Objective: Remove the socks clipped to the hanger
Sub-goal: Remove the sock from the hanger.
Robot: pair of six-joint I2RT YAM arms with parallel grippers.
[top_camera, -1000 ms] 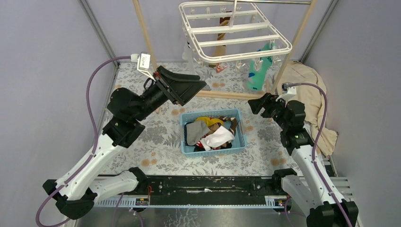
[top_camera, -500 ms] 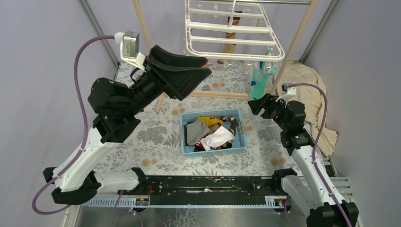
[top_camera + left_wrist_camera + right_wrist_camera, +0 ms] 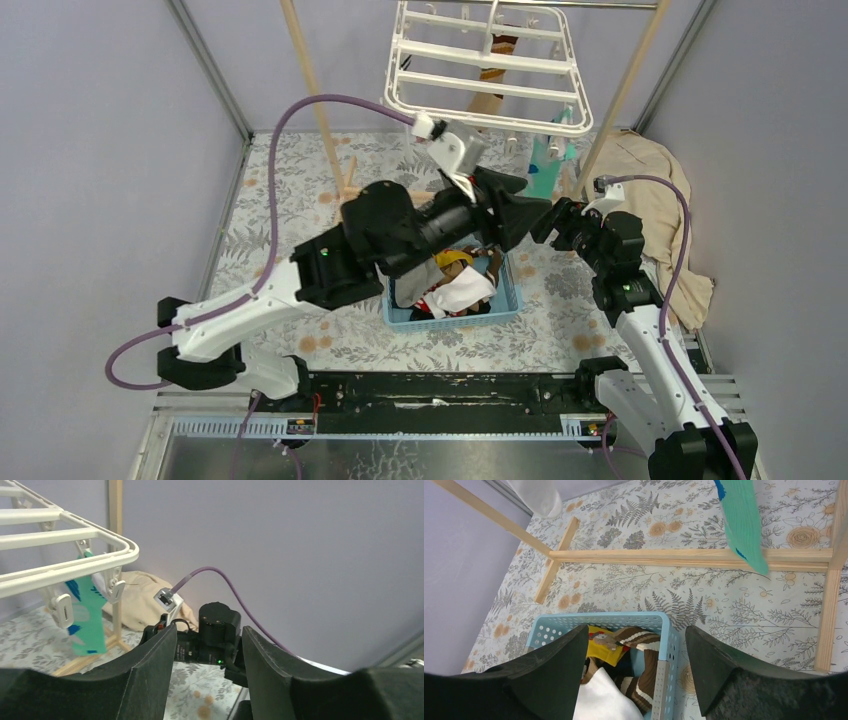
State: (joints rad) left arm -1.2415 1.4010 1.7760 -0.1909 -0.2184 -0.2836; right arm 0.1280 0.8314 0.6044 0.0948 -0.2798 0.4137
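With your left hand and right hand both spread and empty, turn the left one toward the teal sock hanging at the hanger's near right corner over the desk's far right, pinch it high up, and pull straight down.

The left arm stretches across the light-blue perforated plastic basket and covers only part of its mouth from above. The left gripper, fingers spread, points straight at the right arm's black wrist, which blocks the way ahead. Up and to the left of that line hang the white plastic drying frame, its small clips and a teal sock, with a pale wooden pole just behind. Under the right gripper, the floral mat lies bare between the basket and the wooden base bar.
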